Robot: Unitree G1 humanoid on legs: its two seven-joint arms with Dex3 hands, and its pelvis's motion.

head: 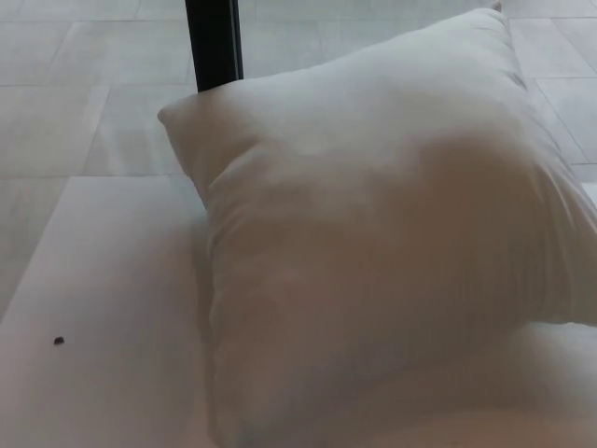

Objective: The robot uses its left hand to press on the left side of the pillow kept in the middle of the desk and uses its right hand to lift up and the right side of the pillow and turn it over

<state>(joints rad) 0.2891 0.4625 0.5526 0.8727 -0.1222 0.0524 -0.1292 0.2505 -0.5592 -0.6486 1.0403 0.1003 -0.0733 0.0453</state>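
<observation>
One white pillow [373, 252] stands tilted up on my desk [103, 308], filling the view; neither of my hands shows.

Indoor room, pale tiled floor [75, 84], white desk [103, 308], black post [214, 42]

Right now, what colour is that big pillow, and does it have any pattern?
The pillow is plain white, no pattern, seen clearly in the head view, its only view.
</observation>
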